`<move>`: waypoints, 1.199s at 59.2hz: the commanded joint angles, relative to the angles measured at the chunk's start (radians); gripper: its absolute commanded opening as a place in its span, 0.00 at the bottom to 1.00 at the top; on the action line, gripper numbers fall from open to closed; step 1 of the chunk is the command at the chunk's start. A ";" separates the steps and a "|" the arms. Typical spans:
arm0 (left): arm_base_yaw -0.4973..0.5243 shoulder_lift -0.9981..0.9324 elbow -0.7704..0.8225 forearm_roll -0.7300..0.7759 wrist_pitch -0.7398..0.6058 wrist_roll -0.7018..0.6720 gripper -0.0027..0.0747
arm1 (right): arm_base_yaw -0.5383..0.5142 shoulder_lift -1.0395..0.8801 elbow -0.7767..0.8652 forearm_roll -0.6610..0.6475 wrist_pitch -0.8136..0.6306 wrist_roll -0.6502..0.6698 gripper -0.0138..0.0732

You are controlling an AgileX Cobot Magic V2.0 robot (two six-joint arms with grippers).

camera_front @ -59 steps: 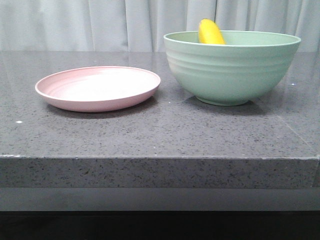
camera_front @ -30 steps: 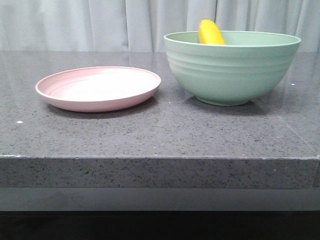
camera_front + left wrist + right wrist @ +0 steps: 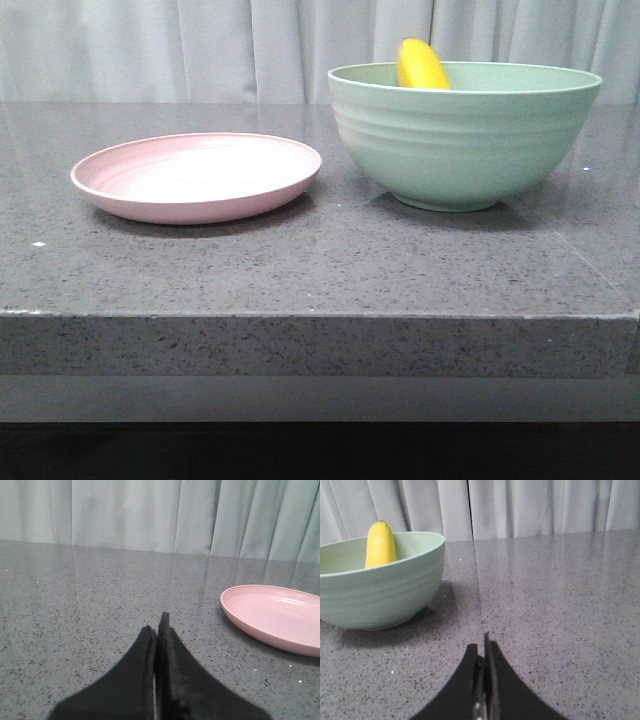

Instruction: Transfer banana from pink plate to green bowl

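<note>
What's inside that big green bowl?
A banana stands inside the green bowl, its upper end poking above the rim. The bowl's wall hides its lower part and the bowl's bottom, so anything else in there can't be seen.

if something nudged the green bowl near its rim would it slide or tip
The green bowl probably tips or rocks before sliding: it is tall and stands on a small base. It looks like light plastic, so little weight holds it down. The banana leaning against one side may shift and add wobble.
</note>
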 commanded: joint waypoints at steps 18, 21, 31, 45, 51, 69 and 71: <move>-0.006 -0.022 0.005 -0.003 -0.078 -0.008 0.01 | -0.028 -0.024 0.001 0.006 -0.126 -0.017 0.08; -0.006 -0.022 0.005 -0.003 -0.078 -0.008 0.01 | -0.027 -0.024 0.001 0.005 -0.123 -0.017 0.08; -0.006 -0.022 0.005 -0.003 -0.078 -0.008 0.01 | -0.027 -0.024 0.001 0.003 -0.114 -0.017 0.08; -0.006 -0.022 0.005 -0.003 -0.078 -0.008 0.01 | -0.027 -0.023 0.001 0.003 -0.114 -0.017 0.08; -0.006 -0.022 0.005 -0.003 -0.078 -0.008 0.01 | -0.027 -0.023 0.001 0.003 -0.114 -0.017 0.08; -0.006 -0.022 0.005 -0.003 -0.078 -0.008 0.01 | -0.027 -0.023 0.001 0.003 -0.114 -0.017 0.08; -0.006 -0.022 0.005 -0.003 -0.078 -0.008 0.01 | -0.027 -0.023 0.001 0.003 -0.114 -0.017 0.08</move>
